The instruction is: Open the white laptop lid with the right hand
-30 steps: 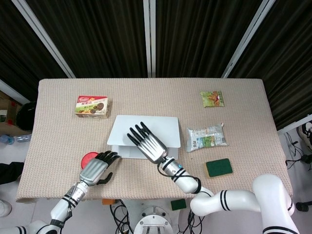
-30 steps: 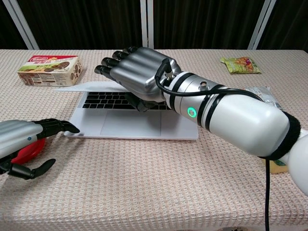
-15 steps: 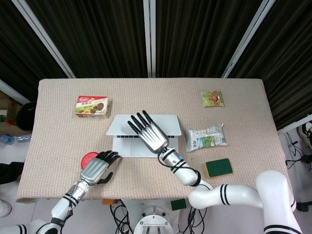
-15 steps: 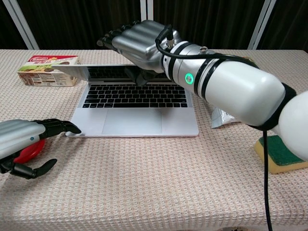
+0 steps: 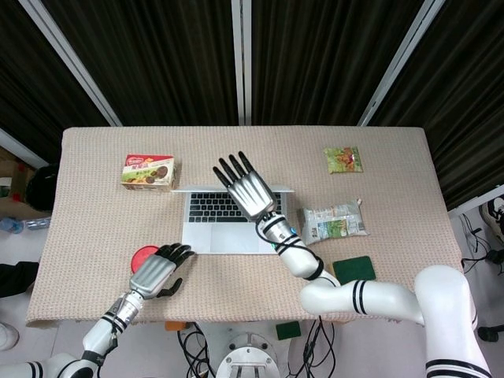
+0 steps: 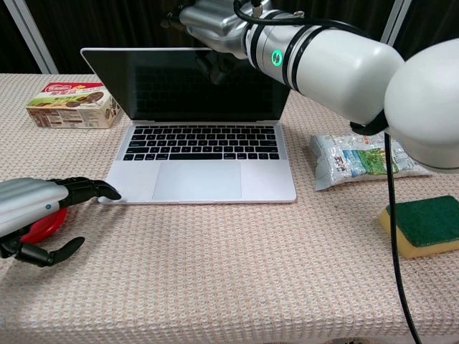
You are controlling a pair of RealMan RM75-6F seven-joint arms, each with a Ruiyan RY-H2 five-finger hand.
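Laptop [image 6: 204, 154] sits mid-table, lid [image 6: 188, 82] up near upright, screen dark, keyboard exposed. Right hand [image 5: 250, 187] is at the lid's top edge, fingers [image 5: 234, 168] stretched out flat and apart over it in the head view; in the chest view the thumb looks tucked in front of the screen, so it seems to be pushing or lightly pinching the edge, can't tell which. Left hand [image 6: 32, 211] holds nothing, fingers loosely curled, tips touching the laptop's front left corner, probably bracing the base; red disc [image 6: 41, 223] under it. Judgement: lift nearly done. To finish well, ease the lid a little past vertical with slow, even pressure at top centre, keep the base pinned so it doesn't slide or tip back, then let go without flicking the screen. Cookie box [image 5: 148, 172] lies just behind-left of the lid, snack pack [image 5: 334, 221] just right; avoid sweeping either.
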